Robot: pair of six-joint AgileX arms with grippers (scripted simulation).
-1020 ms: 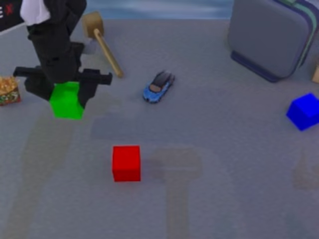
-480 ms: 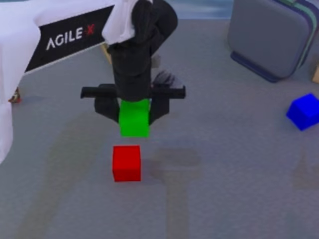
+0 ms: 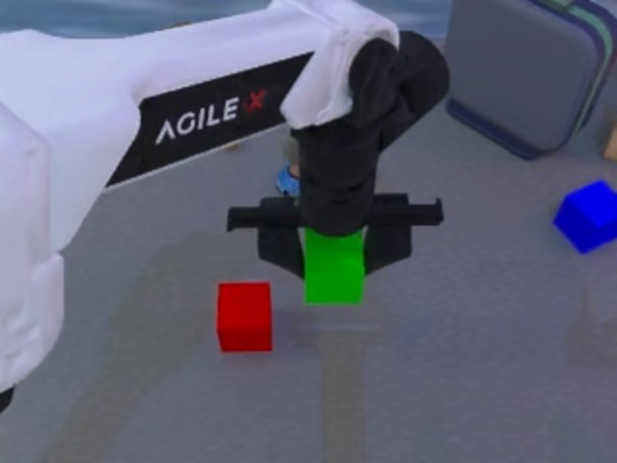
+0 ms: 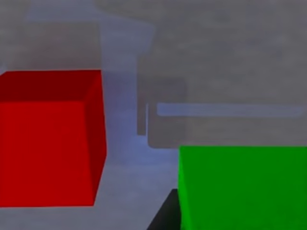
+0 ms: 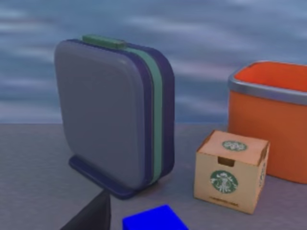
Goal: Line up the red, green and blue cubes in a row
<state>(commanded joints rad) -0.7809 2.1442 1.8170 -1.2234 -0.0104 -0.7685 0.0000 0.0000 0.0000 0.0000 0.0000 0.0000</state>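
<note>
Gripping bright green cube (image 3: 334, 270), left end effector (image 3: 335, 253).

Left arm reaches mid-table, pincer (image 3: 334, 253) clamped downward

Hidden almost wholly behind the left arm (image 3: 193, 116): a small blue toy car (image 3: 286, 179), only a sliver showing. Cut off by frame edges: grey suitcase (image 3: 525, 68) in the top view, blue cube (image 5: 154, 219) and orange bin (image 5: 271, 120) in the right wrist view.
</note>
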